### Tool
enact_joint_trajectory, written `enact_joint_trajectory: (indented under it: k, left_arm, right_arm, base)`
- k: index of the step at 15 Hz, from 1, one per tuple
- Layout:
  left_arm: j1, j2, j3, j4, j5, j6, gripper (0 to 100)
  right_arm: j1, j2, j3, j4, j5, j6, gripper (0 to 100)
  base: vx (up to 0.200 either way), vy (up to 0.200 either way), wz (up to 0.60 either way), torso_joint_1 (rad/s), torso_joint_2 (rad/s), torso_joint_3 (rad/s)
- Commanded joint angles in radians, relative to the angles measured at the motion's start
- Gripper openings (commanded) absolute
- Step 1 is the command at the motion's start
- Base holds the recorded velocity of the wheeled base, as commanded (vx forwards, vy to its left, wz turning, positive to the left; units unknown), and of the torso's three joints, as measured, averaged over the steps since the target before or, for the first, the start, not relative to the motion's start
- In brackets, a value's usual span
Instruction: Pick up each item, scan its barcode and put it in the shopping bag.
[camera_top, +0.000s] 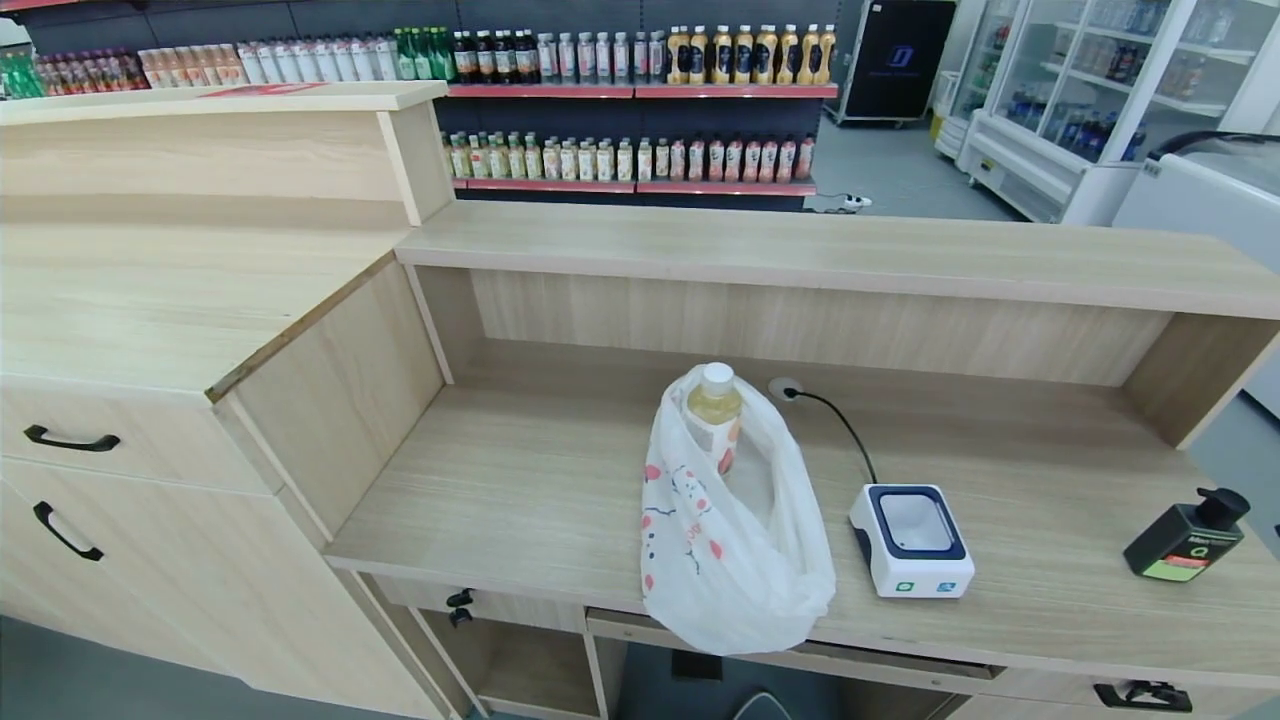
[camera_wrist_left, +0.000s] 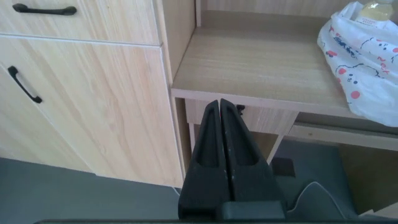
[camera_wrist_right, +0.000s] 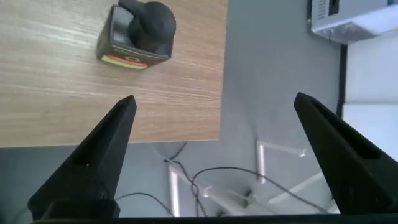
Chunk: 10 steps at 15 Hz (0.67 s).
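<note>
A white shopping bag (camera_top: 735, 540) with red and dark prints stands on the wooden counter (camera_top: 520, 490), a yellow-drink bottle (camera_top: 714, 410) upright inside it. To its right sits a white barcode scanner (camera_top: 912, 538) with a dark-rimmed window. A black pump bottle (camera_top: 1186, 538) stands at the counter's far right, also seen from above (camera_wrist_right: 138, 34). My left gripper (camera_wrist_left: 221, 104) is shut with nothing in it, held below and in front of the counter's left front edge, with the shopping bag (camera_wrist_left: 364, 56) off to one side. My right gripper (camera_wrist_right: 214, 106) is open, above the counter's right edge near the pump bottle.
A taller cabinet (camera_top: 150, 330) with black drawer handles (camera_top: 70, 440) flanks the counter on the left. A raised shelf (camera_top: 830, 255) overhangs the counter's back. The scanner's cable (camera_top: 840, 420) runs to a grommet behind the bag. Store shelves of drinks and fridges stand beyond.
</note>
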<state>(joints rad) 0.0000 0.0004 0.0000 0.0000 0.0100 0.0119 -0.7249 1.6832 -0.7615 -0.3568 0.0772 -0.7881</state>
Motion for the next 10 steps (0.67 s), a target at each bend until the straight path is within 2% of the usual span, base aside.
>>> enact_joint_trajectory:
  k: [1,2,4,6,10]
  left_arm:
    - [0.000,0.000,0.000,0.000,0.001,0.000,0]
    - [0.000,0.000,0.000,0.000,0.001,0.000,0]
    - [0.000,0.000,0.000,0.000,0.001,0.000,0]
    - [0.000,0.000,0.000,0.000,0.001,0.000,0]
    - [0.000,0.000,0.000,0.000,0.001,0.000,0]
  right_arm:
    - [-0.093,0.084,-0.007,-0.011,0.082,-0.134,100]
    - [-0.130,0.092,-0.009,-0.010,0.127,-0.209,100]
    - [-0.174,0.112,-0.004,-0.010,0.196,-0.258,100]
    - [-0.206,0.133,-0.016,-0.010,0.217,-0.253,100]
    - [-0.212,0.222,-0.113,-0.002,0.269,-0.195,100]
  base:
    - [0.000,0.000,0.00,0.000,0.00,0.000]
    - [0.000,0.000,0.00,0.000,0.00,0.000]
    - [0.000,0.000,0.00,0.000,0.00,0.000]
    - [0.000,0.000,0.00,0.000,0.00,0.000]
    - [0.000,0.000,0.00,0.000,0.00,0.000]
